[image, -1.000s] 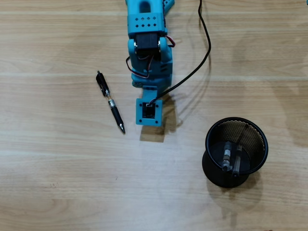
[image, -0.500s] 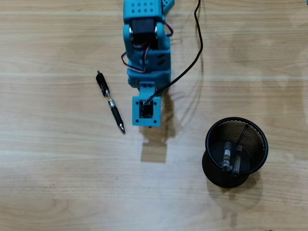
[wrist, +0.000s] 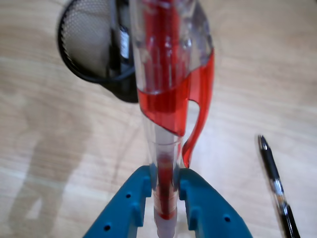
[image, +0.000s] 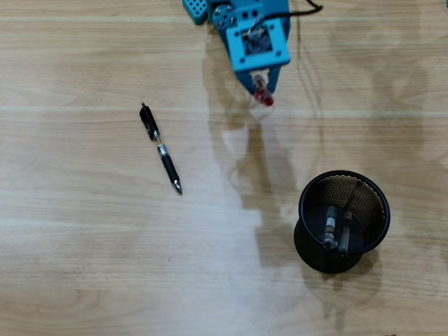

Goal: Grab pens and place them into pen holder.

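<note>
- The blue two-finger tool (wrist: 166, 191) is pinching the red translucent pen with a clear barrel (wrist: 168, 99) low on its shaft; in the wrist view both blue fingers (wrist: 130, 203) press against the barrel from either side, and the clip end stands well out from the grip
- In the overhead view only the red tip (image: 264, 96) shows beneath the blue arm, up off the pale wooden bench (image: 84, 266) and well apart from the round black wire-mesh pen holder (image: 310, 246)
- The holder sits toward the lower right of the overhead view, with two clear-barrelled pens (image: 336, 231) already leaning inside it
- The step in hand looks like the carry to the holder: the long free end should be brought over the middle of the open rim before anything is let go
- The grip is near one end, so the pen may swing or slip; a slow, steady travel seems wise
- The leading end should enter inside the rim before the fingers part, aimed at the empty side, away from the pens inside
- The black pen with a silver band (image: 160, 147) lies flat on the bench at the left, well clear of that path
</note>
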